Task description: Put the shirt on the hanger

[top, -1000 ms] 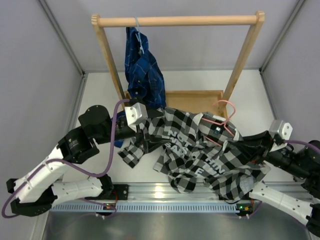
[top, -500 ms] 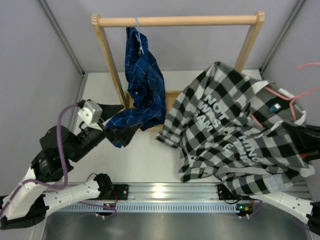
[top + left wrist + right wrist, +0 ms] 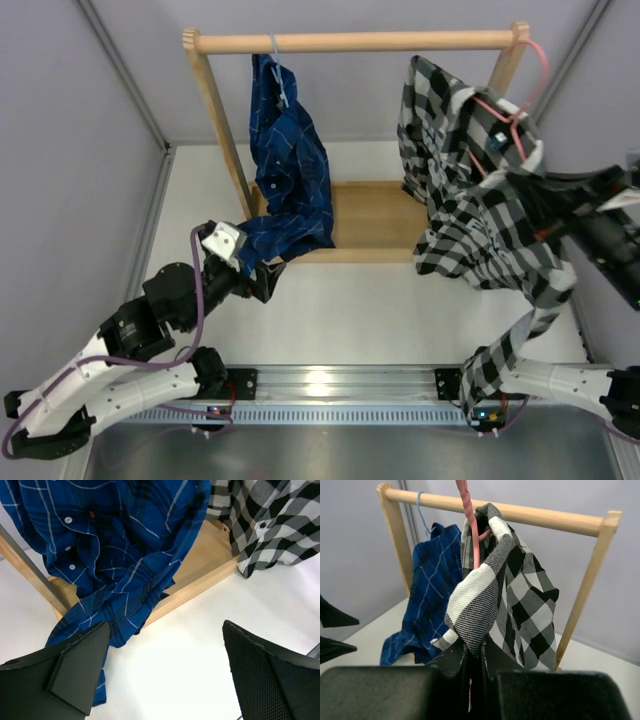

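Under the right end of the wooden rail (image 3: 350, 42) the shirt (image 3: 470, 215) droops, soft and light, on the pink hanger (image 3: 471, 530); I judge the collar the safest hold. My right gripper (image 3: 475, 655) is clamped there on the shirt; my left gripper (image 3: 165, 675) stands wide apart.

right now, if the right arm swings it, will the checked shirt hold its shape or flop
Probably floppy: the checked shirt hangs in loose folds, one end trailing low. Likely light, since a thin pink hanger bears it.
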You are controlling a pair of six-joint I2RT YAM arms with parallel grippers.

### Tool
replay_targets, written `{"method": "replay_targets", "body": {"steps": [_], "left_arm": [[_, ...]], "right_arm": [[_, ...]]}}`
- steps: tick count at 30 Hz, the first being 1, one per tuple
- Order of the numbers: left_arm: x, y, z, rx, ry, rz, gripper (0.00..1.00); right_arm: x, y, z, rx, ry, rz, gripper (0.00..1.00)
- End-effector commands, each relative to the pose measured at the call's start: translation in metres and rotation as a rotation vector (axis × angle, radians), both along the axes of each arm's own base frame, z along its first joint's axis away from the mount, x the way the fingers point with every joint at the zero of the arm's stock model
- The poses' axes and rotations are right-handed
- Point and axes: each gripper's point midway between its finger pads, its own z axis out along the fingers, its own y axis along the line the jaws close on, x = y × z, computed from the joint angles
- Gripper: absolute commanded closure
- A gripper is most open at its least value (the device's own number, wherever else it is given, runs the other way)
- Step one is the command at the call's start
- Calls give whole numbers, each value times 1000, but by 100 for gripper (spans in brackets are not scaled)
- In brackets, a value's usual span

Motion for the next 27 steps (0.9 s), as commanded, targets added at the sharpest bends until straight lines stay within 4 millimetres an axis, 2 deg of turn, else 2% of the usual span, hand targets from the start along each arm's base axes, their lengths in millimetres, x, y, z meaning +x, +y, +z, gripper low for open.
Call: {"method": "replay_targets", "body": {"steps": [1,2,4,9,10,12,13,19,23,24,26,27], "left_arm": [[4,7,17,-43,-44,38,2],[4,9,17,-44,-48,43,2],[4,11,12,-36,-48,44,2],[5,14,10,-42,-46,50,2],[6,15,10,-44,-47,54,2],[8,18,11,-47,-50,68,2],[9,21,13,-55,-52,80,2],[19,45,19,-106,-78,192,2],[27,49,12,-92,-65,220,2],[29,48,10,-88,-61,220,2],[33,50,6,-80,-49,235,2],[32,49,6,-85,-47,221,2]], "right_arm": [[18,17,39,103,-108,-40,100],[21,18,48,145,-135,-52,100],[29,31,45,139,-141,-55,100],[42,51,54,157,-160,-64,100],[40,47,66,178,-175,-64,100],[43,53,74,174,-182,-64,100],[41,47,83,194,-193,-71,100],[53,51,89,176,-191,-126,100],[52,45,98,197,-196,-142,100],[50,42,98,213,-193,-139,100],[53,47,88,200,-174,-133,100],[55,52,72,190,-146,-126,100]]}}
